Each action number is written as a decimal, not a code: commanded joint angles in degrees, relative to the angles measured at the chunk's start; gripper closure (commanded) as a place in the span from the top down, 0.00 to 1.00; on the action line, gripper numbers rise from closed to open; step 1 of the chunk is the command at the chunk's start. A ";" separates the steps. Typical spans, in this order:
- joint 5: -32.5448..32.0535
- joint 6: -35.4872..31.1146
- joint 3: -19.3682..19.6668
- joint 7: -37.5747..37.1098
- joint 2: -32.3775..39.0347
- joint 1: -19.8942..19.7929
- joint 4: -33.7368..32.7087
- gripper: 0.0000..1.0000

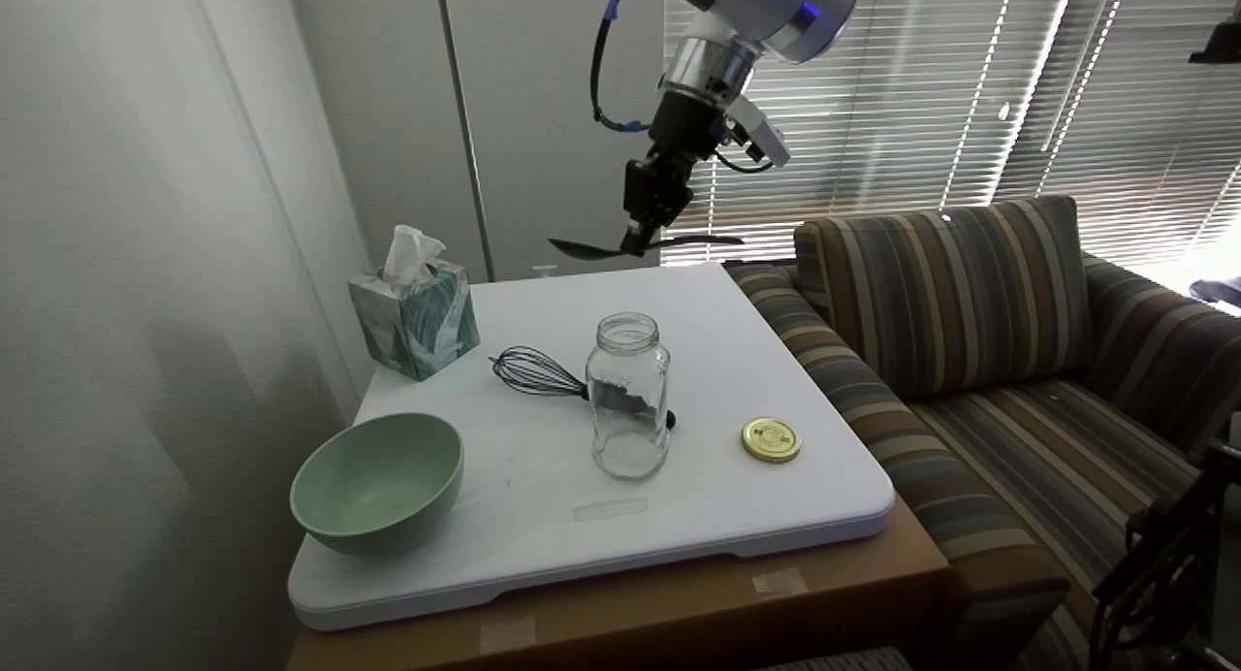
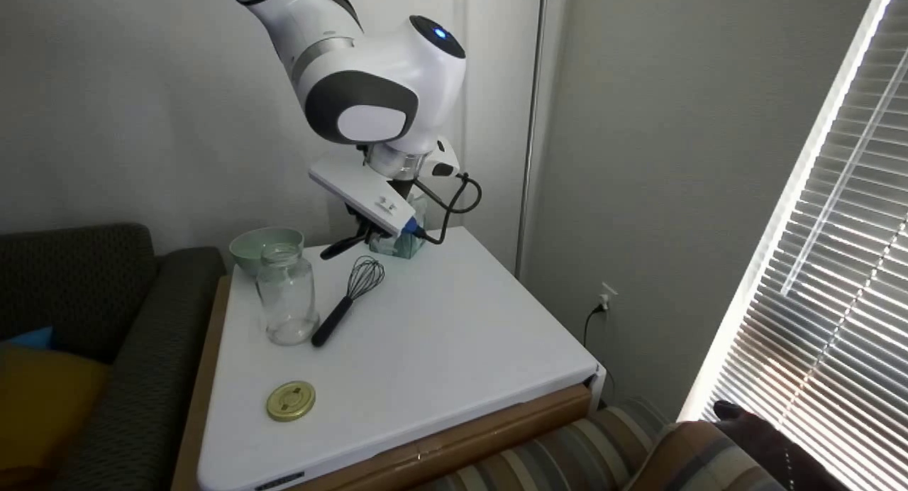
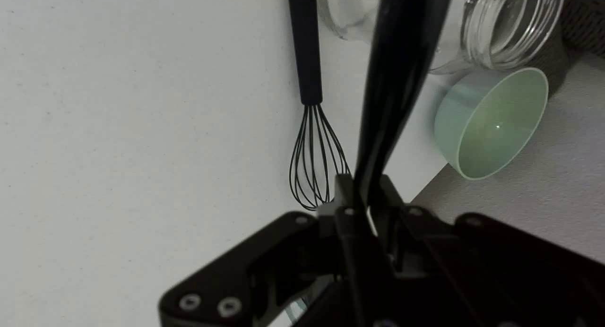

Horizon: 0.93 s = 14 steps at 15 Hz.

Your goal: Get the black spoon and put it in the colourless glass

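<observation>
In the tightly pinched claw (image 1: 636, 244), just above centre in an exterior view, holds the black spoon (image 1: 587, 251) near mid-length, almost level. Unless turned upright, may catch across the mouth of the colourless glass (image 1: 630, 375), below centre, and topple it. In an exterior view, shows both spoon ends (image 1: 698, 240); in the wrist view, only one, reaching the top edge.

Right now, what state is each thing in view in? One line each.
Gripper: shut on the spoon
Spoon: held, off the table, not yet in the glass
Glass: upright, uncapped
Lid: off the glass, lying flat
Bowl: right way up
Whisk: lying on the table
Tissue box: open, tissue sticking out
Blinds: lowered, light coming through
Arm light: lit blue
</observation>
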<state>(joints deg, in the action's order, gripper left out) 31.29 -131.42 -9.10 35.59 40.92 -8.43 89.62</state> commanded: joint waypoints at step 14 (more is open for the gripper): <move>1.27 -41.79 -9.35 18.61 -14.28 -5.52 32.37 0.03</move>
<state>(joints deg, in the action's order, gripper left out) 30.15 -165.76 -15.60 48.09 30.49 -10.76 114.57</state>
